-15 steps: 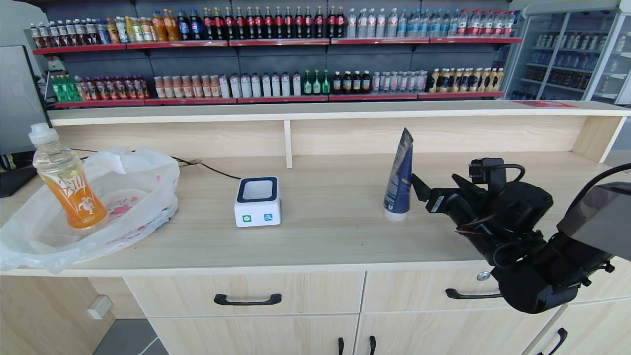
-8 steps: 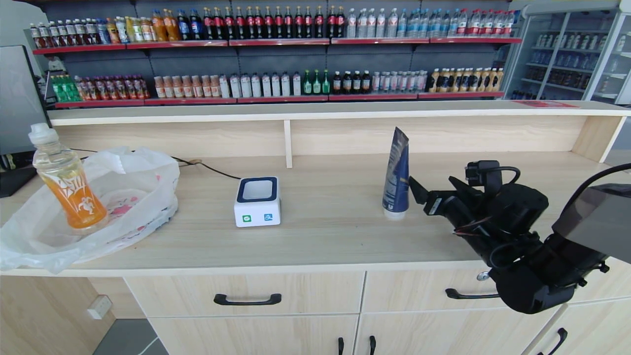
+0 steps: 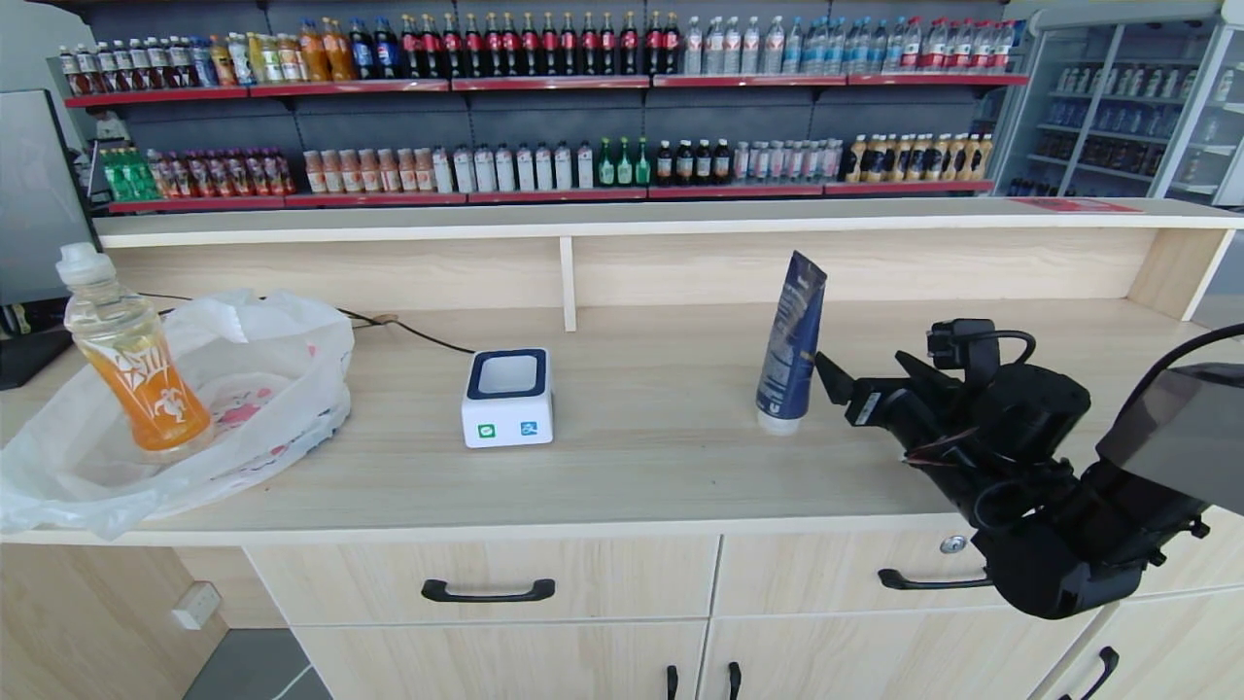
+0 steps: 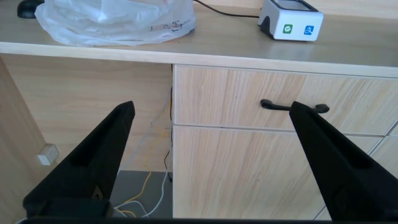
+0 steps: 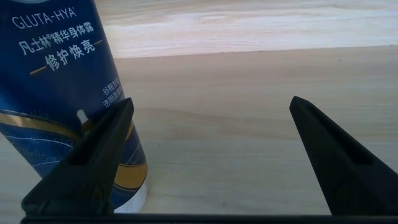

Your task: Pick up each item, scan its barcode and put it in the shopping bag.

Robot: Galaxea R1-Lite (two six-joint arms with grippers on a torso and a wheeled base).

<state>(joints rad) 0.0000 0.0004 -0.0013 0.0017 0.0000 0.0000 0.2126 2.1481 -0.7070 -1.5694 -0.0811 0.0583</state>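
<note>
Blue tube (image 3: 789,340), right of centre in the head view: rows of pale lettering are printed down its body. On the same tube (image 5: 56,106) in the right wrist view, one line of Latin capitals is set above lines of Chinese characters. Scanner (image 3: 507,397), centre: two small square icons, one green and one blue, are borne on its front face. Bottle (image 3: 146,374), left edge: white figures are printed on the orange label. Shopping bag (image 3: 282,360), lower left: faint red print, not legible.

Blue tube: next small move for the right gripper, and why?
Probably shift the right gripper toward the robot's left to centre the blue tube between its open fingers before closing. The tube stands cap-down on the counter, off by one finger, with the gap mostly over bare counter.
</note>
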